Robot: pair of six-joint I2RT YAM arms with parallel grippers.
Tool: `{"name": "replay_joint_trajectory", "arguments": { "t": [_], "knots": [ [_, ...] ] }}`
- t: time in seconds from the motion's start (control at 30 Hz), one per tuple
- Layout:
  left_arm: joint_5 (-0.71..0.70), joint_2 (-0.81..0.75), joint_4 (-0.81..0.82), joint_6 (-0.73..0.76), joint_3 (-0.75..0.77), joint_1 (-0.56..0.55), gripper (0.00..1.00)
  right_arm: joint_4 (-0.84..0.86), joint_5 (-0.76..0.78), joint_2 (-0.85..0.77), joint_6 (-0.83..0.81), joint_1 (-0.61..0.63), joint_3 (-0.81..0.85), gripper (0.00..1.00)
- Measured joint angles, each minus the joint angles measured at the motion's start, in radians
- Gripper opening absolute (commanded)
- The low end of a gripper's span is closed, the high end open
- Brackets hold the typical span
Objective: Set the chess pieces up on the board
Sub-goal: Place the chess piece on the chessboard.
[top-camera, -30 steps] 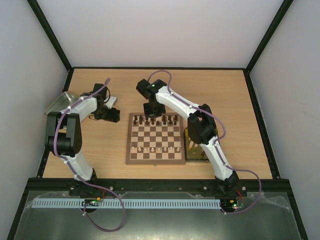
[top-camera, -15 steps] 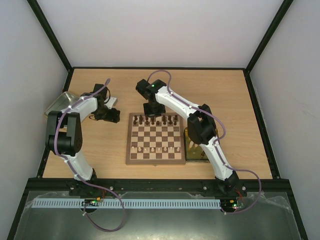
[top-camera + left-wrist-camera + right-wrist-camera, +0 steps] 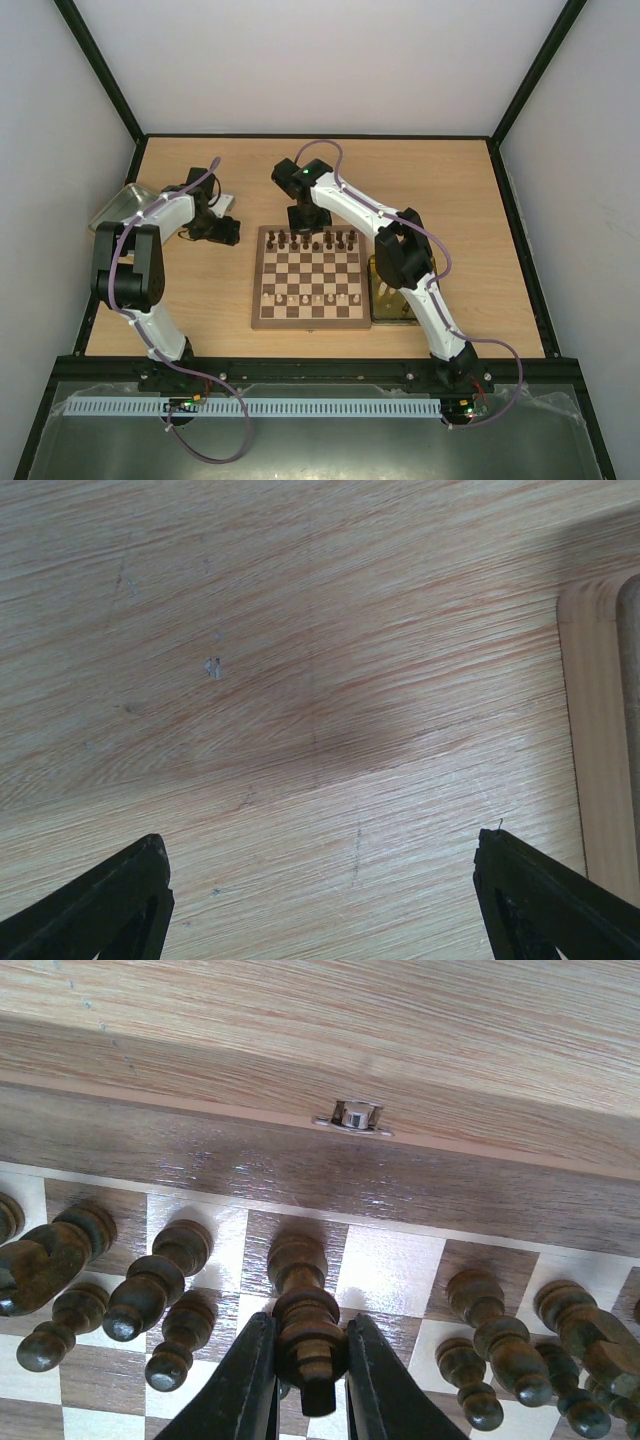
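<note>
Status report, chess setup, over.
Right end effector shut on dark brown turned wooden chess piece, over far row of checkered wooden chessboard. Left end effector open, empty, over wooden table. Dark pieces close both sides.

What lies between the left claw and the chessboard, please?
Only a bare strip of table separates the left claw from the chessboard, as the overhead view shows.

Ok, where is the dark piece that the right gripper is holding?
In the right wrist view the dark piece sits clamped in the right gripper, on the far row of the board, just below the metal clasp.
</note>
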Motion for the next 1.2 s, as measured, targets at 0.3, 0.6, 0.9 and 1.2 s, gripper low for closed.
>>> {"name": "replay_joint_trajectory", "arguments": {
  "t": [0.3, 0.6, 0.9, 1.2],
  "knots": [
    [0.000, 0.000, 0.000, 0.000, 0.000, -0.005, 0.83, 0.000, 0.000, 0.000, -0.001, 0.002, 0.000, 0.16],
    [0.000, 0.000, 0.000, 0.000, 0.000, -0.005, 0.83, 0.000, 0.000, 0.000, 0.000, 0.002, 0.000, 0.25],
    [0.000, 0.000, 0.000, 0.000, 0.000, -0.005, 0.83, 0.000, 0.000, 0.000, -0.003, 0.002, 0.000, 0.29],
    [0.000, 0.004, 0.001, 0.000, 0.000, -0.005, 0.83, 0.000, -0.001, 0.000, -0.003, 0.002, 0.000, 0.25]
  ]
}}
